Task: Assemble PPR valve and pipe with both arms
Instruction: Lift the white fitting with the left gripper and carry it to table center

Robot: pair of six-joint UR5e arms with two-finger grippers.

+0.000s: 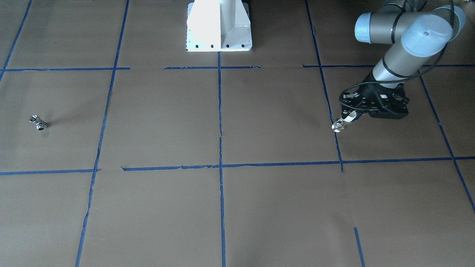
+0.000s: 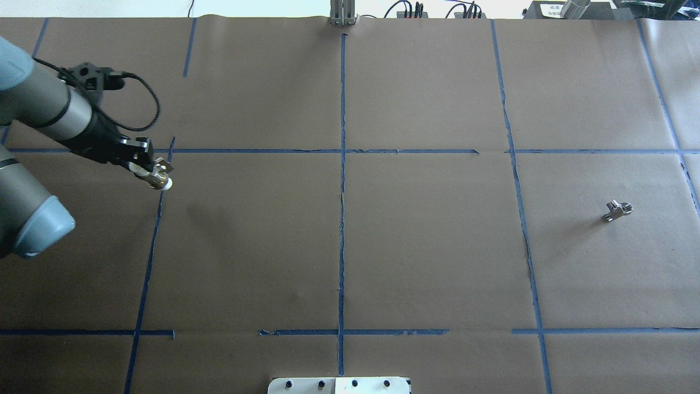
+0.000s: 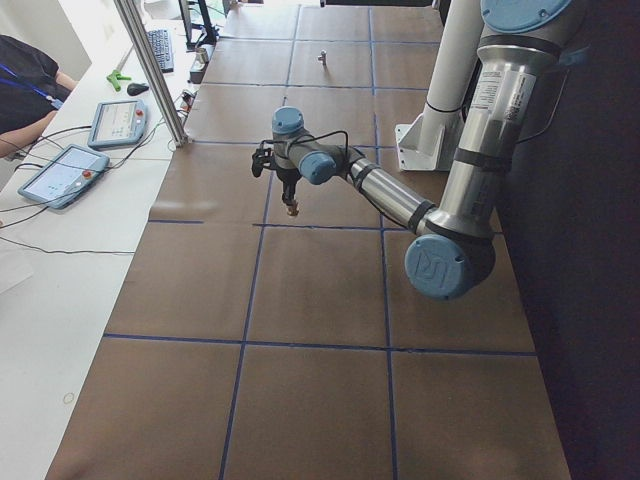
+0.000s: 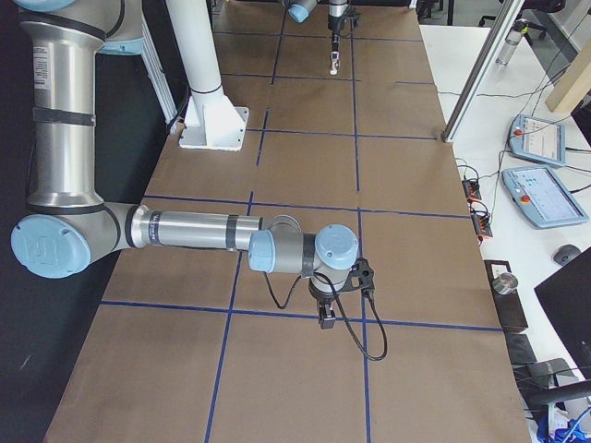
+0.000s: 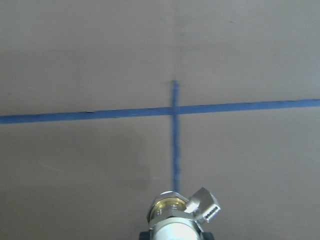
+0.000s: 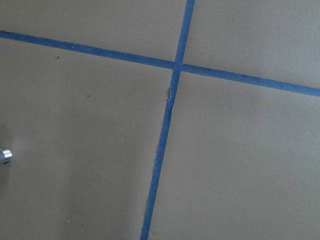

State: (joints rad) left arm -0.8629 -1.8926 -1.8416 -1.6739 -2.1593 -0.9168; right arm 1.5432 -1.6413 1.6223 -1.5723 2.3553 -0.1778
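Right wrist view, pipe [image 6: 4, 155] clipped at edge; PPR valve [image 5: 177, 217] cropped

- Bare paper [image 2: 437, 246] surrounds the pipe [image 2: 617, 210], leaving it open from every side.
- The left gripper [image 2: 147, 169], closed on the valve [image 2: 159, 180], hangs above the paper, well apart from the pipe.
- The pedestal [image 1: 219, 27] stands mid-edge on the robot's side, well apart from both.

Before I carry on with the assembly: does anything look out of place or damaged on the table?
Nothing serious. The PPR valve is held by the left gripper, clear of the brown paper; the pipe lies alone on it. Only the blue tape is ragged, with gaps.
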